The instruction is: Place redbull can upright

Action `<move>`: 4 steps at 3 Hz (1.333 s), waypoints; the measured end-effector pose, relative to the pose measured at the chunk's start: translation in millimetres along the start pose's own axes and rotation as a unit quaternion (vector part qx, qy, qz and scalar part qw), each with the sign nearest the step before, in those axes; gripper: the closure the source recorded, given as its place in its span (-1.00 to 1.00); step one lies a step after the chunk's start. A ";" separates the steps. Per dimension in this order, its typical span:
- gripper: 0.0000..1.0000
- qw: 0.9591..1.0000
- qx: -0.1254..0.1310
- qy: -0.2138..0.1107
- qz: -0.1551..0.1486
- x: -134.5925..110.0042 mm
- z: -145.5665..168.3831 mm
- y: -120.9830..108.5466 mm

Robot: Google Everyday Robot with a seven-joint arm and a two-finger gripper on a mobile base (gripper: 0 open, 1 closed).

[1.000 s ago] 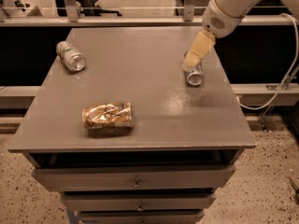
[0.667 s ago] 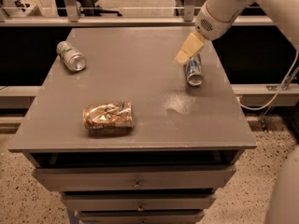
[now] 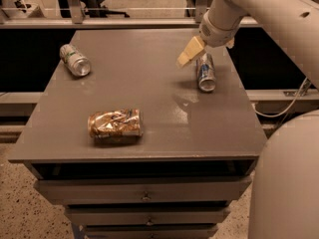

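Note:
The redbull can [image 3: 205, 72], slim, blue and silver, lies on its side at the right of the grey table [image 3: 149, 108], its silver top facing the front. My gripper [image 3: 190, 52] hangs open above the can's far end. It holds nothing that I can see. The arm reaches in from the upper right.
A green and silver can [image 3: 75, 60] lies on its side at the table's far left. A gold-brown can [image 3: 115, 125] lies near the front left. Drawers [image 3: 144, 195] sit below the table top. A rail and chairs stand behind the table.
The gripper has moved left and down, to over the can. The can still lies on its side at the right of the table.

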State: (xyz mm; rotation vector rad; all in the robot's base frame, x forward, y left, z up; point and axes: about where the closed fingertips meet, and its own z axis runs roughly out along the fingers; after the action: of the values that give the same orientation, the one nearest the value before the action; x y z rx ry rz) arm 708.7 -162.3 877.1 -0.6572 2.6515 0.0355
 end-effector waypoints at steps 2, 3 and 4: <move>-1.00 0.997 0.034 0.029 0.064 -2.5 25.0 -0.6; -1.00 0.995 0.047 0.045 0.081 3.4 32.6 -4.8; -0.65 0.993 0.060 0.051 0.086 5.4 34.7 -7.8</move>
State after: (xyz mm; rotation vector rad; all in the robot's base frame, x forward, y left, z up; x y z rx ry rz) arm 721.1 -167.4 843.8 -0.4021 2.7765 -0.1099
